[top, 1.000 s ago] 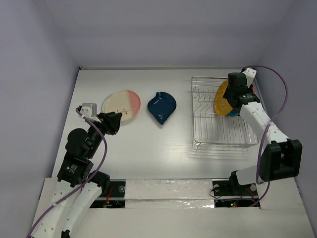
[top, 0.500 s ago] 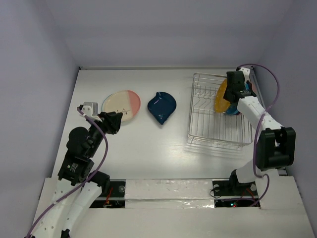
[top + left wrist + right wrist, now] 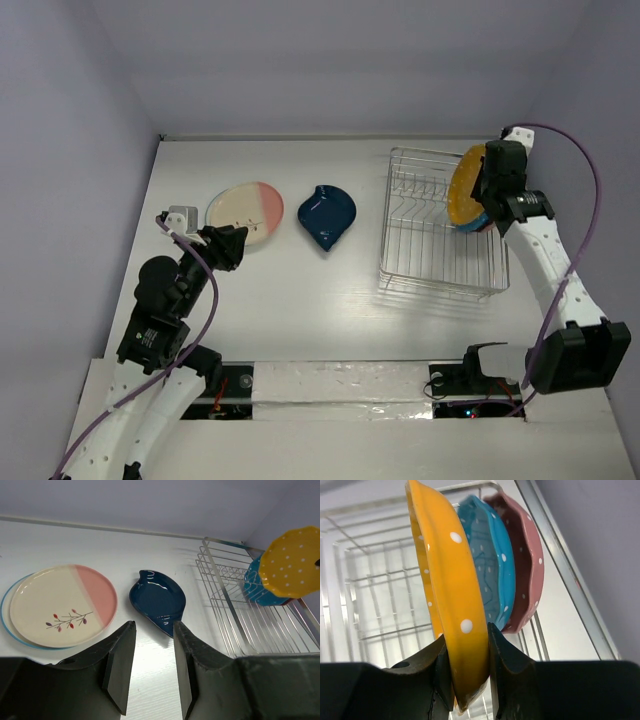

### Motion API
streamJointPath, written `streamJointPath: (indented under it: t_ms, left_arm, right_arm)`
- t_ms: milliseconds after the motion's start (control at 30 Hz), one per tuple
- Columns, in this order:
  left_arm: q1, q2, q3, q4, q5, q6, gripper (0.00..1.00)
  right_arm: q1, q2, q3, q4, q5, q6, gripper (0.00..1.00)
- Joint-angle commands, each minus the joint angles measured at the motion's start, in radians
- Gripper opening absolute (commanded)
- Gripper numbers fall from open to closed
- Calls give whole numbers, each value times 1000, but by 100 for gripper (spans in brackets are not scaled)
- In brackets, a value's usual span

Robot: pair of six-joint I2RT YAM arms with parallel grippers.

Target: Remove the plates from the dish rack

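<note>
The right gripper (image 3: 467, 650) is clenched on the rim of the yellow plate (image 3: 450, 580), a glossy scalloped dish with white dots, its black fingers (image 3: 505, 665) pressing on either face. The plate stands on edge at the upper right of the dish rack (image 3: 400, 215), a rectangular basket of thin silver wire with rows of upright prongs, at the right of the top view. Just behind the yellow plate, two more scalloped dotted dishes lean in the rack: a teal plate (image 3: 492, 570) and a dusty pink plate (image 3: 525, 565). On the smooth white table (image 3: 300, 290), left of the rack, lies the navy teardrop plate (image 3: 327, 216), shiny with one pointed end. Further left is a round matte cream-and-pink plate (image 3: 62, 605) with a small painted twig, stacked on a blue-rimmed plate (image 3: 7, 625). The left gripper (image 3: 152, 645) hangs at the cream plate's lower left edge, jaws parted and grasping nothing.
</note>
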Motion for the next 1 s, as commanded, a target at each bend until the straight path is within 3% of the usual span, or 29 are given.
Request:
streamJointPath:
  t_ms: [0, 100, 267, 300, 400, 633, 733, 967]
  left_arm:
    - [7, -3, 41, 52, 9, 6, 33]
    - [7, -6, 41, 52, 6, 6, 33]
    - [7, -9, 41, 50, 3, 6, 33]
    - [7, -10, 41, 50, 0, 6, 33]
    - [7, -7, 42, 47, -13, 7, 33]
    - [7, -15, 42, 42, -25, 6, 33]
    - [7, -17, 42, 41, -25, 6, 33]
    - [7, -17, 42, 39, -22, 6, 33]
  right_arm:
    - [43, -106, 103, 113, -90, 9, 0]
    - [77, -170, 93, 139, -193, 29, 0]
    - [258, -189, 19, 273, -301, 110, 0]
    - [287, -176, 5, 305, -389, 141, 0]
    - [422, -97, -41, 466, -515, 216, 0]
    - [683, 179, -45, 632, -663, 319, 0]
    - [758, 264, -45, 659, -672, 336, 0]
    - [806, 367, -136, 727, -741, 397, 0]
